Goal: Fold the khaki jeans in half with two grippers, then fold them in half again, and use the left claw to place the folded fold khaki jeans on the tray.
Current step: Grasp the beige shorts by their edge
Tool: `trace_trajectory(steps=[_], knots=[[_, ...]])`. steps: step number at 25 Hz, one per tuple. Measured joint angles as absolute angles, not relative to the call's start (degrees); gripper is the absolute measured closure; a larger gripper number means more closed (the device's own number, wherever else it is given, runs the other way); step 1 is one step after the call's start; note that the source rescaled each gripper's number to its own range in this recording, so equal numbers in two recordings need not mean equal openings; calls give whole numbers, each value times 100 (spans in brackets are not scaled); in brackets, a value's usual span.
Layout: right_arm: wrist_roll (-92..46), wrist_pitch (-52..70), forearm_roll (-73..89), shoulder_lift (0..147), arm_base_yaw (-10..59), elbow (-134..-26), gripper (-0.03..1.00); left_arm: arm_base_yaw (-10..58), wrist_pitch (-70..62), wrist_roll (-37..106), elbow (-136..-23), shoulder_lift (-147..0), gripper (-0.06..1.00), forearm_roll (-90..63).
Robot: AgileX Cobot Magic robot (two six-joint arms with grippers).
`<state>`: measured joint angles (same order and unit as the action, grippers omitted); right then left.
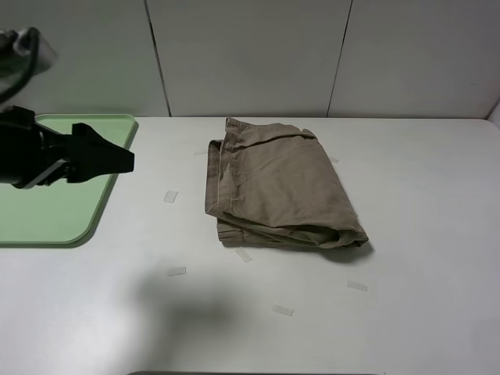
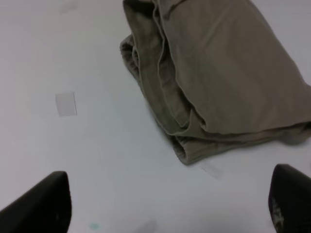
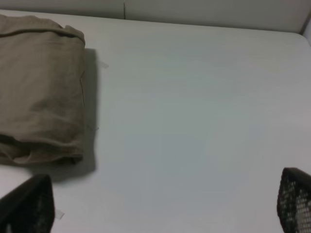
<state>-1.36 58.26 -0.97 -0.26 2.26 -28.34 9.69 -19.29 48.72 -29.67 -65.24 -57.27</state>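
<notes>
The khaki jeans (image 1: 277, 187) lie folded into a thick bundle at the middle of the white table, their layered edges showing in the left wrist view (image 2: 228, 73) and one side in the right wrist view (image 3: 41, 82). My left gripper (image 1: 125, 158) hovers above the right edge of the mint-green tray (image 1: 47, 211), left of the jeans and apart from them. It is open and empty, its fingers far apart in its own view (image 2: 165, 208). The right gripper (image 3: 160, 208) is out of the high view. Its fingertips stand wide open over bare table beside the jeans.
Several small strips of clear tape (image 1: 170, 196) are stuck on the table around the garment, one of them in the left wrist view (image 2: 65, 103). A pale panelled wall (image 1: 250, 55) runs behind the table. The left arm's shadow falls on the front of the table.
</notes>
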Motion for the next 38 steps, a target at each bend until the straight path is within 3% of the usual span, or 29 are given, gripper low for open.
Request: trace_trajectory(steps=[12,38], knots=[[-133,5831,-97,-26,226,-2834,-3,587,-3370,7880,-3585,-8835,16,-9310],[-133,5831,-97,-26,226,-2834,-3,538,-4717,8183,-4706,-11652,16,-9842]])
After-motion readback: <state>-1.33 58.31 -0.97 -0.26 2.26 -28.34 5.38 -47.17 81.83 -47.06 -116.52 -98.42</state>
